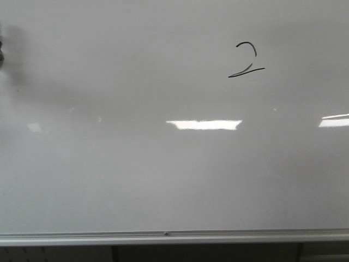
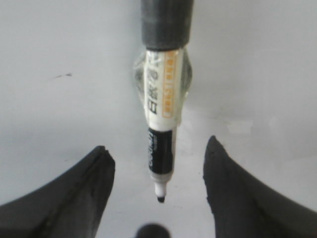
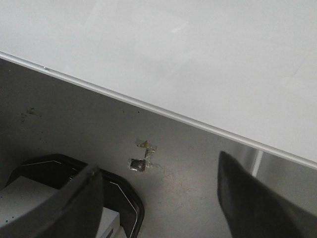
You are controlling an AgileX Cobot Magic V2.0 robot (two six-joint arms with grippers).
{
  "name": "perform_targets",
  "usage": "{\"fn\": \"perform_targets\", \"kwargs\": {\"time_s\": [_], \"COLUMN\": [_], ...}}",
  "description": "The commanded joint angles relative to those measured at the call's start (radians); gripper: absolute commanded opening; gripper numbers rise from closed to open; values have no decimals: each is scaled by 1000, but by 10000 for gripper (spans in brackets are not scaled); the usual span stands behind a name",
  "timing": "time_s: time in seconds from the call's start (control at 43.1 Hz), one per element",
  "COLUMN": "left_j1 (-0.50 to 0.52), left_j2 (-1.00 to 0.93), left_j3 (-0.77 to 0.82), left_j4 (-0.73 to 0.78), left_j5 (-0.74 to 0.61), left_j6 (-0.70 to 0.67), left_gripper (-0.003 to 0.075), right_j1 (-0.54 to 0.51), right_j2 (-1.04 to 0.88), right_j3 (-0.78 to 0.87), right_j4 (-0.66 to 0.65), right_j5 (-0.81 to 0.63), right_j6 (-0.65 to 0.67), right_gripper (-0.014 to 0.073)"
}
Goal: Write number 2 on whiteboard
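The whiteboard [image 1: 136,174] fills the front view, with its silver rail [image 1: 163,237] along the lower edge. The number 2 [image 1: 246,60] is drawn in thin black ink at the upper right. My left gripper [image 2: 157,146] is open, facing the board [image 2: 59,114]. A black-and-white marker [image 2: 161,124] hangs from a mount between the spread fingers [image 2: 94,183] without touching them, tip near the board. Only a dark blur of that arm [image 1: 1,49] shows at the front view's left edge. My right gripper [image 3: 157,163] is open and empty, below the board's [image 3: 198,59] edge.
Bright light reflections [image 1: 204,124] lie across the board's middle and right. A faint short mark [image 2: 63,76] shows on the board in the left wrist view. Under the board's rail [image 3: 148,106] is a grey surface [image 3: 188,188] with a bit of tape [image 3: 139,163] and a black-rimmed object [image 3: 124,198].
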Motion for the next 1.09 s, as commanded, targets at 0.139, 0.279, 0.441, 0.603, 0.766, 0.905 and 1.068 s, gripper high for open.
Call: {"fn": "perform_targets", "kwargs": {"time_s": [0.139, 0.279, 0.441, 0.603, 0.766, 0.905, 1.068], "left_j1": [-8, -8, -8, -8, -8, -8, -8], "left_j2": [-344, -510, -658, -746, -765, -765, -765], "left_j3": [-38, -38, -38, -38, -38, -38, -35], "left_j4": [-15, -25, -25, -25, -19, -18, -18], "left_j5": [205, 328, 508, 625, 642, 636, 632], "left_j6": [-6, -6, 0, 2, 2, 13, 28], "left_gripper": [410, 410, 410, 408, 408, 408, 337], "right_j1": [-5, -5, -5, -5, -5, -5, -5], "right_j2": [-88, -163, -286, -402, -466, -473, -473], "right_j3": [-51, -31, 16, 75, 97, 97, 97], "right_j4": [-7, -7, -7, -7, -17, -19, -19], "right_j5": [6, -1, -5, -39, -50, -49, -49], "right_j6": [82, 117, 117, 116, 116, 108, 108], "right_gripper": [518, 518, 518, 518, 518, 518, 505]}}
